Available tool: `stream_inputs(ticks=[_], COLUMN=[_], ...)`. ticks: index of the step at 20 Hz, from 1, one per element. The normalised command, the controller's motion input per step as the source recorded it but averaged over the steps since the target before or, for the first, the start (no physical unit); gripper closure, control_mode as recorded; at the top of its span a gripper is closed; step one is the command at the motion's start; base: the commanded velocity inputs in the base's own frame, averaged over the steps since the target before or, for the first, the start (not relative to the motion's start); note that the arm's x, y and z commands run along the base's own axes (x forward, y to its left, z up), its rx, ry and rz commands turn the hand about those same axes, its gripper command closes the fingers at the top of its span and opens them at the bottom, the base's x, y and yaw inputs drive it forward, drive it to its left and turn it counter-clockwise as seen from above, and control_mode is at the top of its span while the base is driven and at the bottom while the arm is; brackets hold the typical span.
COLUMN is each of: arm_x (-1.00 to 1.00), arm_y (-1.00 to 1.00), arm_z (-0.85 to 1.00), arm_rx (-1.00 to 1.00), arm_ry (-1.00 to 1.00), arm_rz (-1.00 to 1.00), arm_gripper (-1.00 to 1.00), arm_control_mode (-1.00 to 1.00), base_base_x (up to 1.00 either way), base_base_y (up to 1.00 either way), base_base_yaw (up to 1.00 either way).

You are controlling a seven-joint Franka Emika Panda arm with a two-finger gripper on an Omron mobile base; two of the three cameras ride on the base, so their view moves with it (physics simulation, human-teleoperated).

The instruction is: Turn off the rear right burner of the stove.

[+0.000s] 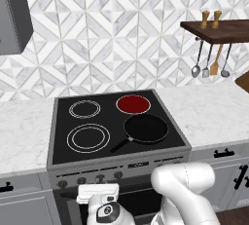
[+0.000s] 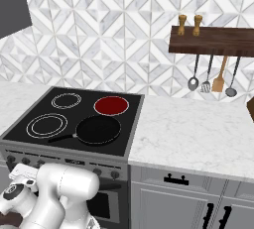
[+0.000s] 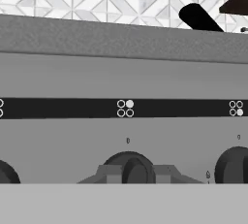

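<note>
Frying pan [image 1: 146, 128] crowds the stove [image 1: 63, 121]; knob panel [image 3: 121, 140] front obstructed by gripper at a knob.

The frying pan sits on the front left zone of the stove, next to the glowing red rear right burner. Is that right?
Not quite. The frying pan sits on the front right zone of the stove, directly in front of the glowing red rear right burner. The left base view shows it; the front left zone holds only white rings.

Left base view: high, behind arm at left, facing forward-down onto stove [image 1: 116, 126].
Right base view: same height, from right; shares stove, backsplash, utensil shelf [image 2: 218, 39].
Hand view: low, level, very near stove front panel; 3 knobs [image 3: 128, 167] visible, possibly more offscreen.
</note>
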Motion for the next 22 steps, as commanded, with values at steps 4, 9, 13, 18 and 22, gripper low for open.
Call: stream_inputs(ticks=[4, 9, 13, 18, 22], arm_x=[0.00, 0.00, 0.03, 0.14, 0.24], arm_y=[-0.21, -0.27, -0.28, -0.31, -0.34], arm_z=[0.00, 0.00, 0.00, 0.00, 0.00], arm_rx=[0.50, 0.56, 0.61, 0.64, 0.69], arm_ry=[-0.12, -0.16, -0.17, -0.15, -0.15], arm_rz=[-0.07, -0.09, -0.12, -0.14, -0.15], arm_gripper=[1.00, 1.00, 1.00, 1.00, 1.00], arm_control_mode=[-1.00, -1.00, -1.00, -1.00, -1.00], base_base_x=[0.00, 0.00, 0.00, 0.00, 0.00], base_base_y=[0.00, 0.00, 0.00, 0.00, 0.00], base_base_yaw=[0.00, 0.00, 0.00, 0.00, 0.00])
